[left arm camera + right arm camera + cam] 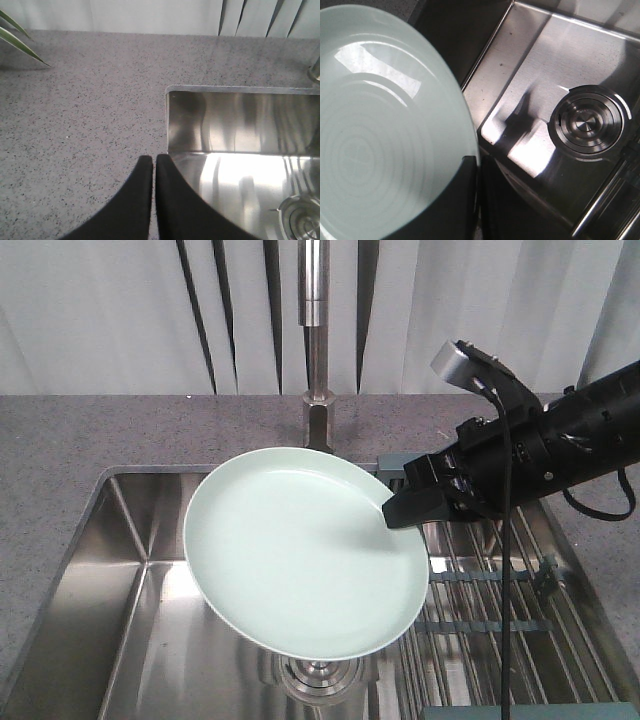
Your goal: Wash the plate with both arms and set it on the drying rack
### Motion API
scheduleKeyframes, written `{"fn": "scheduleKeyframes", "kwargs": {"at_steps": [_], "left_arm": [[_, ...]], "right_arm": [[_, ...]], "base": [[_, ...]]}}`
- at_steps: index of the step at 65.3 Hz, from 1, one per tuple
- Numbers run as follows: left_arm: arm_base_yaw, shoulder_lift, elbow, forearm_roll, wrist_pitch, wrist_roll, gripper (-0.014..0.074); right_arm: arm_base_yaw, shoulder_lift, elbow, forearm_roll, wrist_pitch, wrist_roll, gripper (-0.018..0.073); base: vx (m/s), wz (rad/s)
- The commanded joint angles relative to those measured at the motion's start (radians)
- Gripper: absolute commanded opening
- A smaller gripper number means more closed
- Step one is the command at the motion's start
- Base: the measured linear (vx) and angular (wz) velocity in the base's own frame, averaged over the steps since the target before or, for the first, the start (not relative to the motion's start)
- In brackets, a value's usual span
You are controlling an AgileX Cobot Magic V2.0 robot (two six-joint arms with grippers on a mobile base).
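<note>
Lower centre of the left wrist view, the left gripper hangs over the countertop, jaws almost together, empty; mid-frame in front, the plate tilts above the sink, its right rim pinched by the right gripper; washing seems in hand; next the left gripper must join in, before the drying rack at lower right.

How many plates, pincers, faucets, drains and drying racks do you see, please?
Plate: 1
Pincers: 2, left pincer and right pincer
Faucet: 1
Drain: 1
Drying rack: 1
Total: 6
</note>
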Motion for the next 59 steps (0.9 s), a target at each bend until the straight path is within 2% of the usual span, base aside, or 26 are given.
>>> {"fn": "scheduleKeyframes", "kwargs": {"at_steps": [1, 15, 20, 24, 30, 42, 49, 59], "left_arm": [[-0.007, 0.065, -0.077, -0.009, -0.060, 0.017, 0.0135], [-0.008, 0.227, -0.223, -0.018, 0.020, 0.071, 0.0477], [-0.008, 0.289, -0.271, -0.058, 0.044, 0.131, 0.0565], [-0.008, 0.335, -0.307, -0.116, 0.071, 0.220, 0.0617], [-0.008, 0.412, -0.362, -0.226, 0.116, 0.389, 0.0639], [-0.008, 0.550, -0.439, -0.476, 0.142, 0.725, 0.0616], [-0.008, 0.621, -0.481, -0.605, 0.148, 0.864, 0.0605], [-0.008, 0.734, -0.553, -0.739, 0.176, 1.055, 0.0605]], "right_arm": [[-0.002, -0.036, -0.028, 0.057, -0.011, -0.007, -0.0008], [-0.002, -0.036, -0.028, 0.057, -0.011, -0.007, -0.0008], [-0.002, -0.036, -0.028, 0.057, -0.011, -0.007, -0.0008], [-0.002, -0.036, -0.028, 0.057, -0.011, -0.007, -0.0008], [-0.002, -0.036, -0.028, 0.057, -0.011, -0.007, -0.0008], [-0.002, -0.036, -0.028, 0.057, -0.011, -0.007, -0.0008], [-0.002, -0.036, -0.028, 0.057, -0.011, -0.007, -0.0008], [-0.002, -0.036, -0.028, 0.057, -0.011, -0.007, -0.0008]], "base": [[0.00, 0.00], [0.00, 0.00], [0.00, 0.00], [0.00, 0.00], [0.00, 0.00], [0.00, 0.00], [0.00, 0.00], [0.00, 0.00]]}}
